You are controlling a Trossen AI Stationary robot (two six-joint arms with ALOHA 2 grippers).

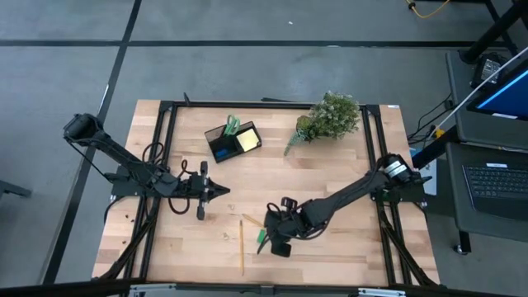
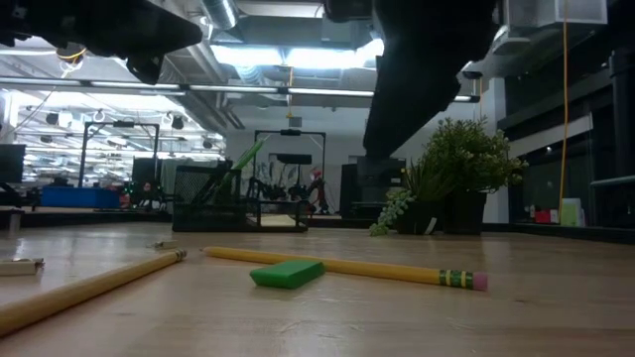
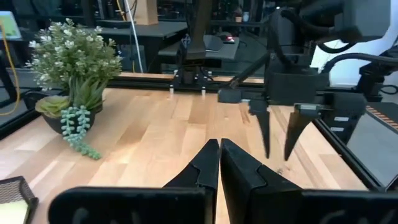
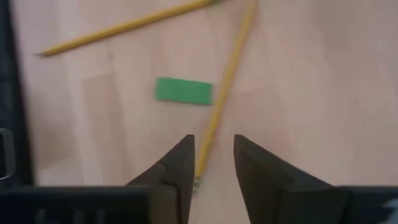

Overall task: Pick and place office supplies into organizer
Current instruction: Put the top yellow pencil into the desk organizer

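Observation:
A green block [image 4: 183,91] lies flat on the wooden table between two yellow pencils, one [image 4: 221,93] running past it and one [image 4: 124,26] farther off. My right gripper [image 4: 213,152] is open and hovers over the nearer pencil's eraser end, one finger on each side of it, touching nothing. In the high view it [image 1: 277,241] is just right of the block [image 1: 261,239]. The black organizer [image 1: 233,140] stands at the far middle with green scissors [image 1: 231,125] and a yellow pad [image 1: 247,140] in it. My left gripper [image 1: 219,190] is shut and holds nothing at the table's left middle.
A leafy plant in a dark pot [image 1: 330,118] stands at the far right, right of the organizer. The second pencil [image 1: 241,245] lies lengthwise toward the near edge. Black frame rails [image 1: 162,157] run along both sides. The pencils and the green block lie between the two arms.

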